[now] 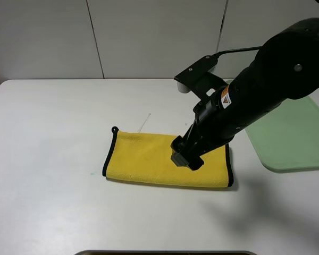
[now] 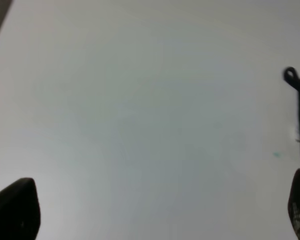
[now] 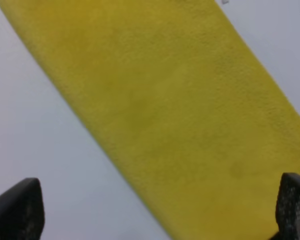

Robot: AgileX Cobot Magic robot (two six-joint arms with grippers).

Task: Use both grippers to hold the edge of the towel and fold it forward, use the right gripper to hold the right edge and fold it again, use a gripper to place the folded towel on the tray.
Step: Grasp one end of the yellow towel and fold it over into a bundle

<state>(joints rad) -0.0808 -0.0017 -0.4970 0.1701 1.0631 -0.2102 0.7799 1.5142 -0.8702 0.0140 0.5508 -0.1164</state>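
Note:
The yellow towel (image 1: pixel 149 156) with black trim lies flat on the white table as a long folded strip. My right gripper (image 1: pixel 187 157) hovers open just over the towel's right half, holding nothing. In the right wrist view the towel (image 3: pixel 165 110) runs diagonally across the frame and the right gripper (image 3: pixel 155 215) has its fingertips (image 3: pixel 15 212) wide apart. My left gripper (image 2: pixel 155 210) is open and empty over bare table; the towel's black hanging loop (image 2: pixel 290 76) shows at the edge of that view. The left arm is out of the exterior view. The green tray (image 1: pixel 295 133) sits at the right.
A thin white tag or thread (image 1: pixel 144 123) lies just behind the towel. A dark edge (image 1: pixel 165 253) shows at the table's front. The right arm (image 1: pixel 266 79) reaches in from the upper right, over the tray's far left corner.

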